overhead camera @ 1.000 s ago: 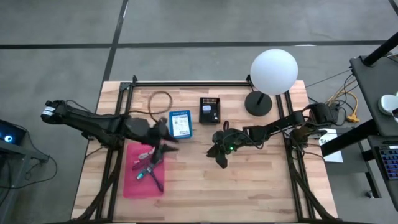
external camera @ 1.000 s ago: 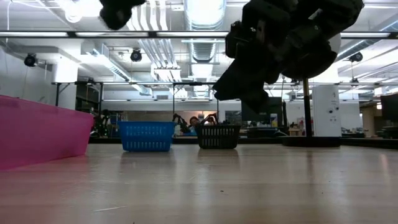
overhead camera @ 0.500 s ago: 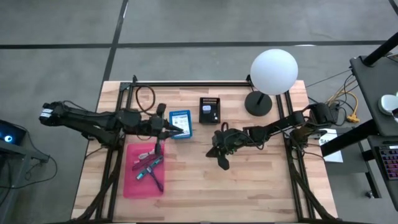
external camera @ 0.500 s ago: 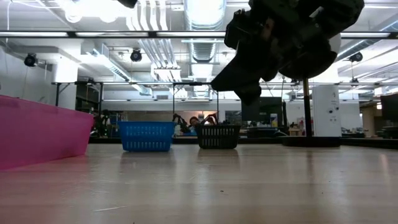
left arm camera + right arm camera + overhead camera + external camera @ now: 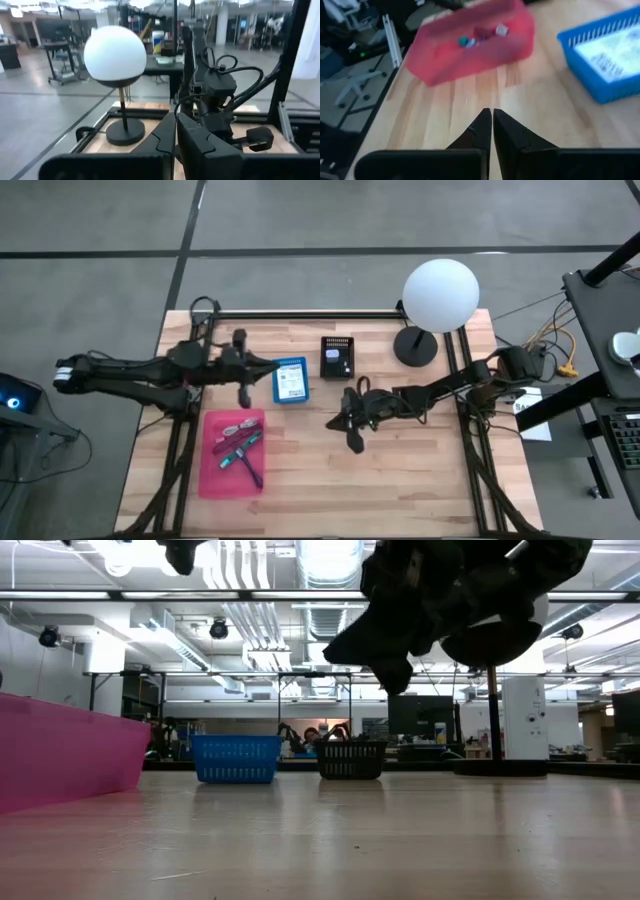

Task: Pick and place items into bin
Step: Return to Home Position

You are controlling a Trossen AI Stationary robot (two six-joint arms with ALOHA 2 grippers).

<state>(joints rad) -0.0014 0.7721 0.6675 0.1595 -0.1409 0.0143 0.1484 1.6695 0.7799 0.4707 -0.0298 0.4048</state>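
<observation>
While over bare tabletop (image 5: 400, 470), right gripper (image 5: 337, 420) (closed)

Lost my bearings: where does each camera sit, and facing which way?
High: overhead, straight down on wooden table; left arm, right arm show.
Low: table height, level toward the room; right arm overhead.
Left wrist: past shut left end effector toward white ball lamp.
Right wrist: past shut right end effector toward pink plastic bin.
All but left wrist share that bin.

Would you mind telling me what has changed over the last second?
The left gripper has pulled back from over the pink bin to beside the blue basket, shut and empty. The right gripper, shut, stays mid-table. The items, black basket and lamp are unchanged.
</observation>
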